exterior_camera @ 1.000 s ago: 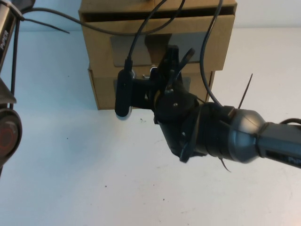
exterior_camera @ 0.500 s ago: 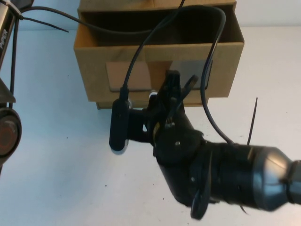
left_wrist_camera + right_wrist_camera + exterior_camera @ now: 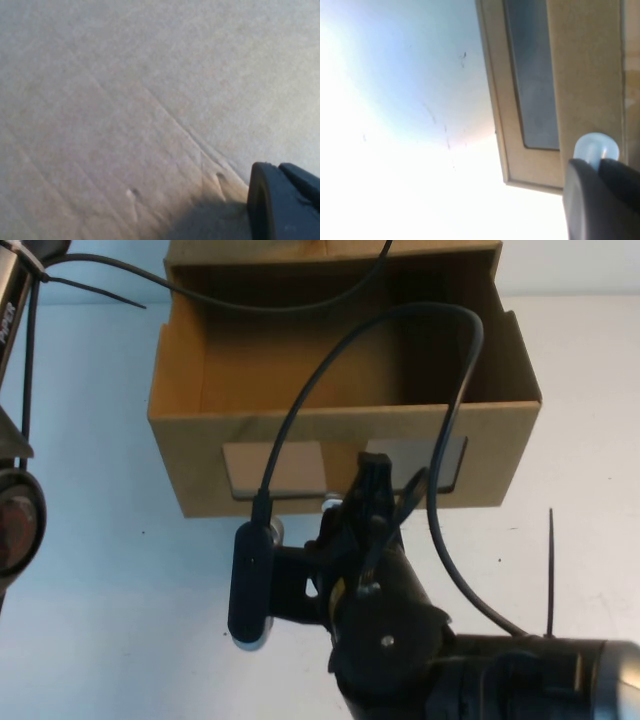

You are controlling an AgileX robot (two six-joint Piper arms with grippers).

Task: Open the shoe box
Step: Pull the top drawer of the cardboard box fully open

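The shoe box (image 3: 190,470) stands at the far middle of the white table (image 3: 120,640), its inner tray pulled out of the outer sleeve (image 3: 250,252) toward the robot, so the brown inside lies open to the high view. Two pale tape patches (image 3: 273,468) sit on the tray's front wall. The right gripper (image 3: 373,475) is at the lower edge of that wall, between the patches, its jaws narrowed together (whether they pinch anything there I cannot tell). A small clear rounded piece (image 3: 596,147) shows at its tip. The left gripper (image 3: 285,200) is close against a cardboard surface; I cannot tell if it is wide or narrow
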